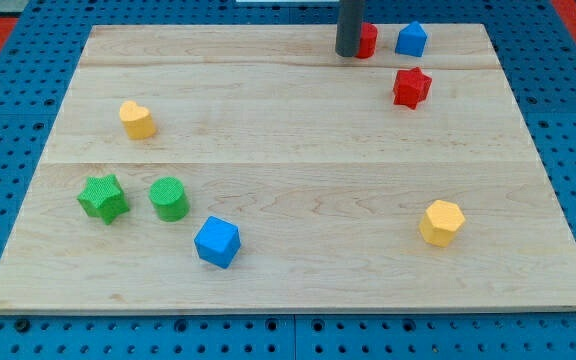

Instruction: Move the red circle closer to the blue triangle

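The red circle point(367, 41) sits near the view's top edge, partly hidden behind my rod. My tip point(348, 53) rests on the board at the circle's left side, touching or nearly touching it. The blue triangle point(411, 39) stands just to the right of the red circle, with a small gap between them.
A red star point(411, 87) lies below the blue triangle. A yellow heart point(137, 119) is at the left. A green star point(103, 197), a green circle point(169, 198) and a blue cube point(217, 241) sit at the lower left. A yellow hexagon point(441, 222) is at the lower right.
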Action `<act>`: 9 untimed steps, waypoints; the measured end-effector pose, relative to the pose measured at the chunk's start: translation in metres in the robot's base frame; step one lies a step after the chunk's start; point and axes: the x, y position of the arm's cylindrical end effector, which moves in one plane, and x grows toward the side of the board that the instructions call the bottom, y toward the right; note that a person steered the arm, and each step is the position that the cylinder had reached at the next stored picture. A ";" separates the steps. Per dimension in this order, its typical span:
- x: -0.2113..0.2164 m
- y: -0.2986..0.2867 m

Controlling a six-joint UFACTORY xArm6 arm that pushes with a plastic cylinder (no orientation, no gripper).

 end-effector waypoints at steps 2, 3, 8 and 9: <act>-0.010 -0.014; -0.011 -0.004; -0.011 0.054; -0.011 0.054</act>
